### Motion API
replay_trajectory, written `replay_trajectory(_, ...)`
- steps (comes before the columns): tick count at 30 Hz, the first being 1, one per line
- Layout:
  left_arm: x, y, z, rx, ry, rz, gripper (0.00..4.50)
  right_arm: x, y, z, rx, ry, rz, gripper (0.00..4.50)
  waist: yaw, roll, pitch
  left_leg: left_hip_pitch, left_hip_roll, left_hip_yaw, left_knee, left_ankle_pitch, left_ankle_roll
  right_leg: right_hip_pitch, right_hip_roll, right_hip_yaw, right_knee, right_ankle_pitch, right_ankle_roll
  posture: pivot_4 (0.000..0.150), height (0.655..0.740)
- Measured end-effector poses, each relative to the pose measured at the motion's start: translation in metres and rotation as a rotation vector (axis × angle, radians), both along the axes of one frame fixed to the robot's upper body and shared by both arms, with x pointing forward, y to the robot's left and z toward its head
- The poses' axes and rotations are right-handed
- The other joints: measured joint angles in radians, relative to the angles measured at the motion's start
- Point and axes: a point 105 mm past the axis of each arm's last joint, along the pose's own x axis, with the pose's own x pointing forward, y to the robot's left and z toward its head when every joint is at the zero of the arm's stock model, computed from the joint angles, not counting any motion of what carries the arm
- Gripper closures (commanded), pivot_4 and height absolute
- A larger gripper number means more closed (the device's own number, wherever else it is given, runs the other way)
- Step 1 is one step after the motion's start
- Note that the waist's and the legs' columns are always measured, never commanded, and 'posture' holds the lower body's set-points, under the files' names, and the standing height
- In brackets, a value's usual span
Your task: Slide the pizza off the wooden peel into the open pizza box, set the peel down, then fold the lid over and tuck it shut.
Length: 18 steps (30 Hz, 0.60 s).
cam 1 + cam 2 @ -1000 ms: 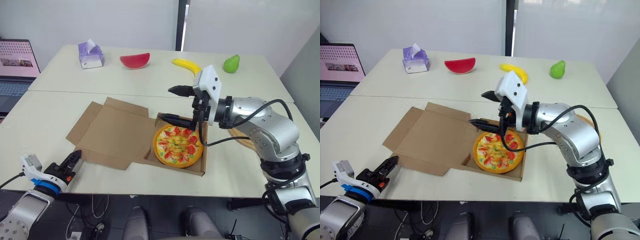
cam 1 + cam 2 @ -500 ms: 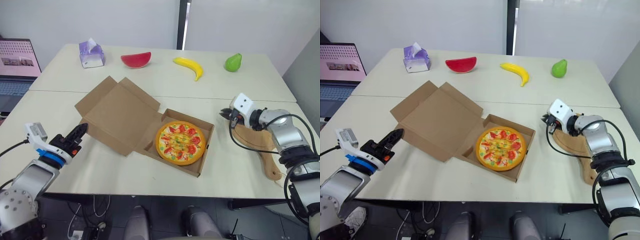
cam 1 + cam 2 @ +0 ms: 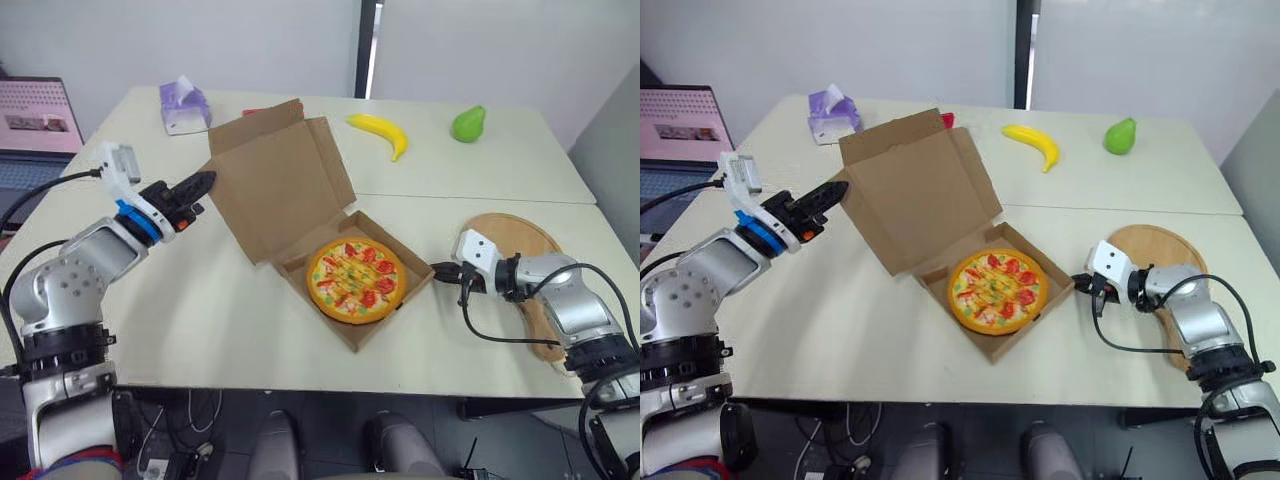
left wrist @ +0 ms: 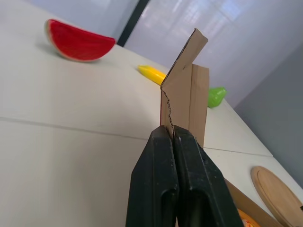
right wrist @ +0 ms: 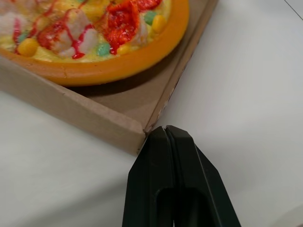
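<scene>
Left hand (image 3: 200, 184) pinches the brown cardboard lid (image 3: 280, 185) by its side edge, lid upright — round toy pizza (image 3: 355, 278) lies beyond it; right hand (image 3: 440, 268), closed and empty, touches the shallow cardboard box (image 3: 402, 309) at its corner.

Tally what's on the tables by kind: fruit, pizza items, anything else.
Fruit: 3 (watermelon slice, banana, pear)
Pizza items: 3 (pizza, pizza box, wooden peel)
Other: 1 (tissue box)
Total: 7

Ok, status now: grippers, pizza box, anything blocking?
Left gripper shut, against the half-raised lid. Right gripper shut, at corner of box. Pizza inside; peel down. Nothing blocking.
</scene>
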Motion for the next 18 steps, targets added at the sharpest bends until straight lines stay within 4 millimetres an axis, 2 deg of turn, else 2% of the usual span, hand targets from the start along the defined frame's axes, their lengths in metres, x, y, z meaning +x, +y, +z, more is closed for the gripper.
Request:
replay_trajectory(6, 0.036, -0.036, 0.016, 0.129, -0.131, -0.096, 4.5, -0.032, 0.027, 0.006, 0.062, 0.042, 0.032, 4.46, 0.0, 0.0, 0.0, -0.001, -0.001, 0.0, 0.001, 0.0, 0.0, 0.0, 0.0, 0.001, 0.0, 0.0, 0.001, 0.15, 0.74)
replay_trajectory(10, 0.049, -0.063, 0.029, 0.18, -0.21, -0.157, 4.5, -0.041, 0.038, 0.01, 0.089, 0.055, 0.028, 4.46, 0.0, 0.0, 0.0, -0.001, -0.001, 0.0, 0.001, 0.0, 0.0, 0.0, 0.0, 0.001, -0.001, 0.0, 0.001, 0.15, 0.74)
replay_trajectory(12, 0.052, -0.07, 0.031, 0.2, -0.236, -0.171, 4.5, -0.045, 0.041, 0.009, 0.106, 0.067, 0.023, 4.46, -0.003, 0.0, 0.0, -0.001, -0.001, -0.001, 0.001, 0.0, 0.0, 0.0, 0.0, 0.002, -0.001, 0.0, 0.001, 0.15, 0.74)
replay_trajectory(16, 0.055, -0.074, 0.026, 0.219, -0.252, -0.168, 4.5, -0.039, 0.032, 0.008, 0.099, 0.047, -0.037, 4.46, -0.005, 0.0, 0.0, -0.001, -0.002, -0.001, 0.001, 0.0, 0.0, 0.0, 0.0, 0.002, -0.001, 0.0, 0.001, 0.15, 0.74)
replay_trajectory(18, 0.057, -0.072, 0.025, 0.224, -0.261, -0.155, 4.5, -0.024, 0.013, 0.012, 0.076, 0.002, -0.125, 4.46, -0.003, 0.0, 0.0, -0.002, -0.003, -0.001, 0.002, 0.0, 0.001, 0.0, -0.001, 0.002, 0.0, 0.0, 0.002, 0.15, 0.74)
